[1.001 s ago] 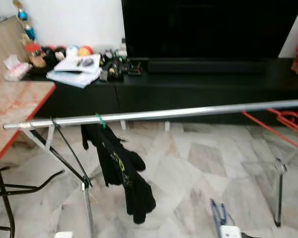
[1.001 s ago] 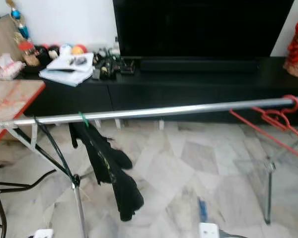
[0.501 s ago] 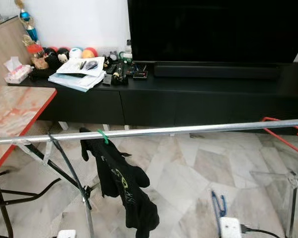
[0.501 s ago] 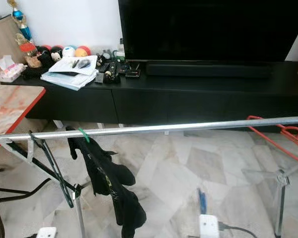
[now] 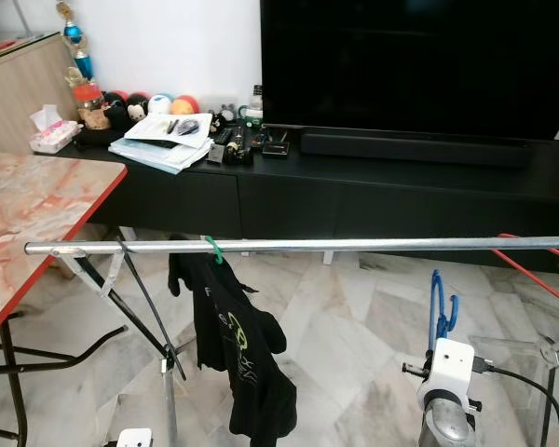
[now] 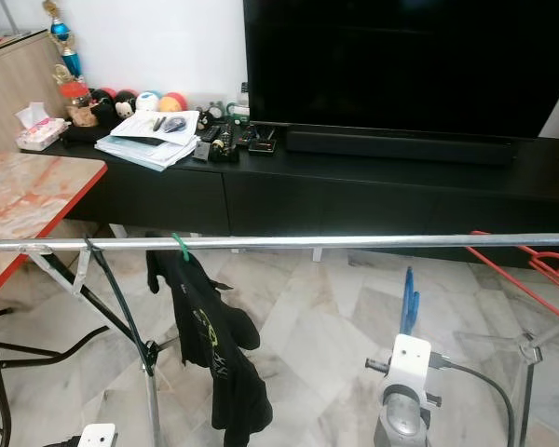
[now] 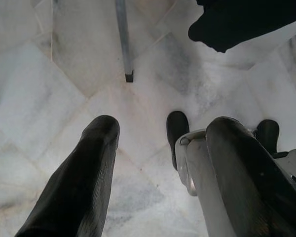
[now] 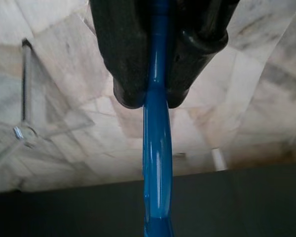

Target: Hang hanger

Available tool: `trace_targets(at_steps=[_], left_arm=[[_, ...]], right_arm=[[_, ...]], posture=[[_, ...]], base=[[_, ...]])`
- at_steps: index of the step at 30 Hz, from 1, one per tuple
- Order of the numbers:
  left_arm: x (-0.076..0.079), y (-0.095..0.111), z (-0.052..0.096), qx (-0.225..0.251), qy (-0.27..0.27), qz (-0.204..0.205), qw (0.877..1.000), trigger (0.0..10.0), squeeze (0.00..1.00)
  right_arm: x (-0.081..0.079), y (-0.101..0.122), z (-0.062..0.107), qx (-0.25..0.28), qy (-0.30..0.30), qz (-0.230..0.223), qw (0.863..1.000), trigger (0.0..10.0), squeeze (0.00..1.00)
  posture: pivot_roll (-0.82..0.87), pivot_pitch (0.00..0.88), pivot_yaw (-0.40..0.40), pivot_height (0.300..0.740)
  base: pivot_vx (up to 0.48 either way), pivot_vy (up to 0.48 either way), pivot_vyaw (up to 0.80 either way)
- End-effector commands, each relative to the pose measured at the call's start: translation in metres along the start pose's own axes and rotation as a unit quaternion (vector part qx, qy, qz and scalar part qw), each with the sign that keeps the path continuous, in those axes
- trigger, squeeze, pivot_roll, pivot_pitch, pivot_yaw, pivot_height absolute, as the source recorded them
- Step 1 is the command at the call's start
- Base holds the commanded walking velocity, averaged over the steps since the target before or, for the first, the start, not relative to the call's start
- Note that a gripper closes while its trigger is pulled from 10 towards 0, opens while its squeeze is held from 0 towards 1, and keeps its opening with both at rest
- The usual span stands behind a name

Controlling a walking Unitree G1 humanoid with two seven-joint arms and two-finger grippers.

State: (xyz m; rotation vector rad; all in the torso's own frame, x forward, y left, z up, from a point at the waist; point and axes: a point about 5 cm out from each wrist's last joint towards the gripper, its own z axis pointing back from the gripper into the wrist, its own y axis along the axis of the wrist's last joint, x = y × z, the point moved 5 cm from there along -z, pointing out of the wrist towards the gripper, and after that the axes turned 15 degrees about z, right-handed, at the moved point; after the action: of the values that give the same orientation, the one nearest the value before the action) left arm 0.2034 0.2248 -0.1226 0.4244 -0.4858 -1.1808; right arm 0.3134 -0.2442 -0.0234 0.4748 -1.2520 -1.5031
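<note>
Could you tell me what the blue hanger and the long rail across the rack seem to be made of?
The blue hanger held between the right gripper fingers looks like glossy moulded plastic: even colour, soft highlights along its rounded bar. The long silver rail appears to be bare metal tubing, likely steel or aluminium, judging by its bright streak-like reflections. The black garment on it looks like soft knit fabric.

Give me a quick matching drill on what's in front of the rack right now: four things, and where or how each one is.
Things:
1. blue hanger
2. black garment
3. red hangers
4. papers

Places or states:
A. lying on the black TV cabinet
B. clamped in the right tool, below the metal rail
C. hanging from the rail by a green hook
D. at the rail's far right end

Pairs: 1-B, 2-C, 3-D, 4-A
</note>
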Motion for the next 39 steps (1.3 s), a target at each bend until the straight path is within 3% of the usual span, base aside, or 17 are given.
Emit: trace_targets(at_steps=[1,4,9,14,20,27,39], left_arm=[[-0.006,-0.005,0.001,-0.007,0.006,-0.006,1.0,10.0,0.0],[-0.006,-0.005,0.001,-0.007,0.006,-0.006,1.0,10.0,0.0],[-0.007,-0.004,0.002,-0.006,0.005,-0.008,1.0,10.0,0.0],[-0.01,-0.003,0.002,-0.004,0.007,-0.009,1.0,10.0,0.0],[-0.009,-0.007,0.003,-0.006,0.004,-0.008,1.0,10.0,0.0],[0.004,-0.016,0.002,-0.012,-0.004,-0.011,1.0,10.0,0.0],[-0.001,-0.007,0.002,-0.002,-0.007,-0.01,1.0,10.0,0.0]], right_arm=[[0.009,0.0,0.0,-0.002,-0.034,-0.037,0.999,10.0,0.0],[0.013,0.005,0.0,0.013,-0.043,-0.046,0.998,10.0,0.0],[0.009,0.038,-0.005,0.077,-0.03,-0.025,0.996,10.0,0.0],[-0.011,0.078,-0.008,0.142,0.016,0.013,0.99,10.0,0.0],[-0.014,0.088,-0.009,0.15,0.017,0.011,0.988,10.0,0.0],[-0.024,0.078,-0.015,0.092,0.055,0.027,0.994,10.0,0.0],[-0.024,0.099,-0.019,0.114,0.059,0.017,0.992,10.0,0.0]], posture=[[-0.04,0.063,0.026,0.74],[-0.04,0.059,0.029,0.74],[-0.05,0.05,0.034,0.74],[-0.05,0.037,0.033,0.74],[-0.04,0.026,0.032,0.74],[-0.05,0.019,0.033,0.74],[-0.04,0.025,0.033,0.74]], base=[[0.0,0.0,0.0],[0.0,0.0,0.0],[0.0,0.0,0.0],[0.0,0.0,0.0],[0.0,0.0,0.0],[0.0,0.0,0.0],[0.0,0.0,0.0]])
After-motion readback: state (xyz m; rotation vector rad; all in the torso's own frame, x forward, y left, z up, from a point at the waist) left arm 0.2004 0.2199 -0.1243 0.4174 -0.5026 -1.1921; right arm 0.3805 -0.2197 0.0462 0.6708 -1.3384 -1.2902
